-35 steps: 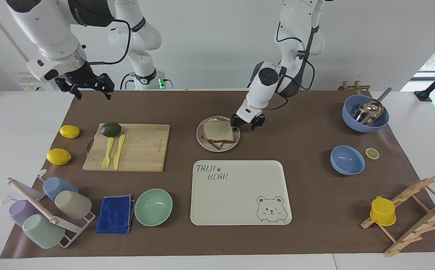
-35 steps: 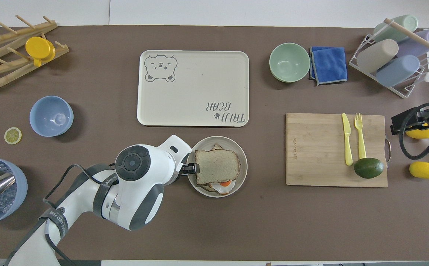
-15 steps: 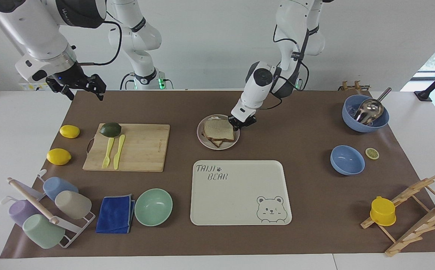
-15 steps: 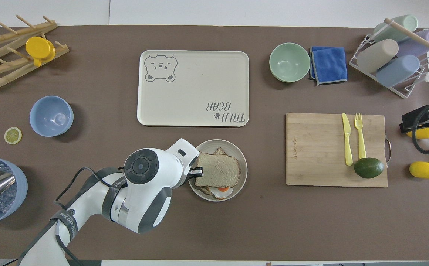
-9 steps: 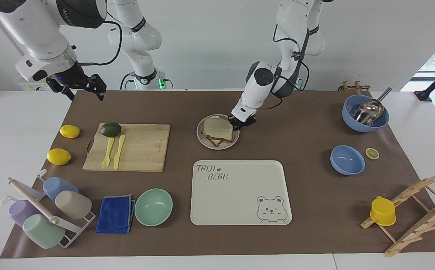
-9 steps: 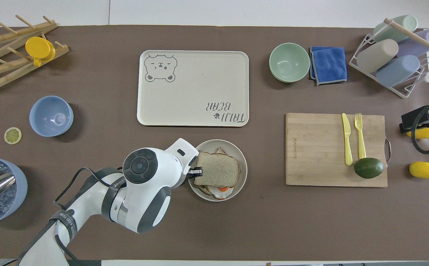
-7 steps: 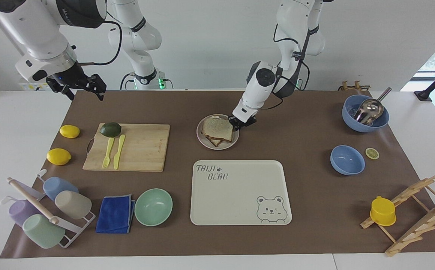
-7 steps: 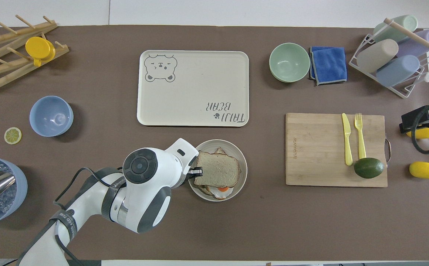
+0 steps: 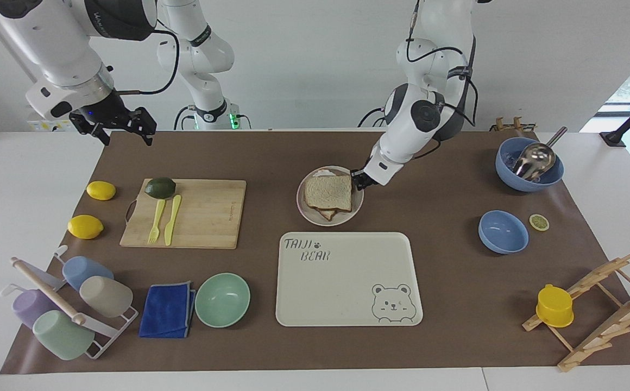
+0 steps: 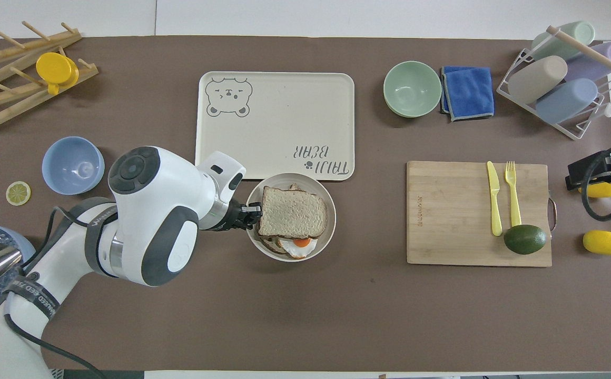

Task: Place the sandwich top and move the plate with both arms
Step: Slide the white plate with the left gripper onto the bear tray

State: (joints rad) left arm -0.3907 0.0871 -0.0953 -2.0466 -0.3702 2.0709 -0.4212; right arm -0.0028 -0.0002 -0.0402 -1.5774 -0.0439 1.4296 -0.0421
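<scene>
Left gripper (image 9: 357,181) pinches the rim of the plate (image 9: 304,213); the sandwich top (image 9: 328,193) lies on the egg slice (image 10: 294,246) just beside the closed fingers. The tray (image 9: 347,304) lies farther out. Right gripper (image 9: 125,129), fingers spread, waits above the table corner.

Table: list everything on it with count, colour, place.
plate: one, beige, beside tray
sandwich top: one, brown, atop egg slice on plate
tray: one, cream, central
bowls: one mint beside blue cloth; two blue, left arm's end
cups: four pastel in white rack; one yellow on wooden rack
board: one wooden, bearing avocado, yellow fork, knife
lemons: two yellow, right arm's end; one slice by a bowl
left gripper: black, shut on plate
right gripper: black, open, over table edge
</scene>
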